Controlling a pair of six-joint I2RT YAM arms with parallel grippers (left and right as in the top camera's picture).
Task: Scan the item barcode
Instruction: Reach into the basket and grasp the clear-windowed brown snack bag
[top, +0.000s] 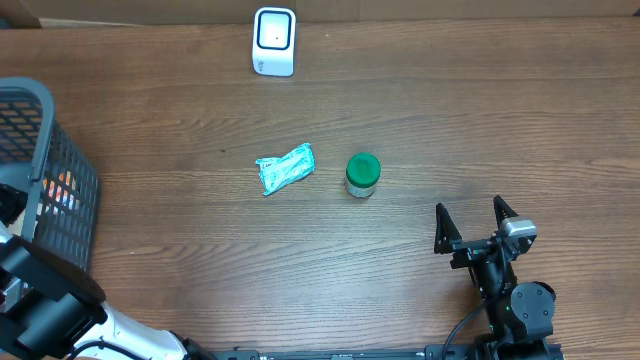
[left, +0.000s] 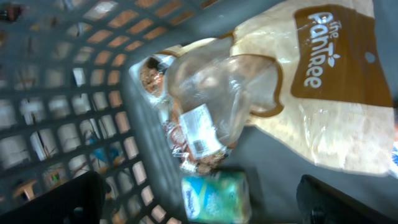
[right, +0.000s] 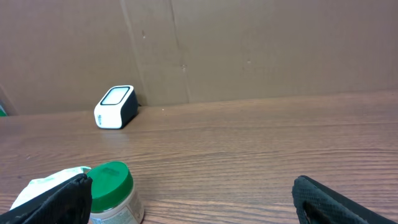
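The white barcode scanner (top: 274, 41) stands at the table's far edge and also shows in the right wrist view (right: 115, 107). A crumpled teal pouch (top: 286, 169) and a green-lidded jar (top: 362, 175) sit mid-table. My right gripper (top: 478, 215) is open near the front right, with the jar (right: 112, 193) by its left finger and nothing between the fingers. My left gripper (left: 211, 208) is open inside the basket (top: 40, 170), above a teal box (left: 214, 196). Beyond the box lies a clear packet with a barcode label (left: 202, 127).
The dark mesh basket (left: 74, 93) stands at the table's left edge. It also holds a beige PanTree bag (left: 323, 93). A brown cardboard wall (right: 249, 43) backs the table behind the scanner. Bare wood (top: 480, 120) lies between the jar and the right side.
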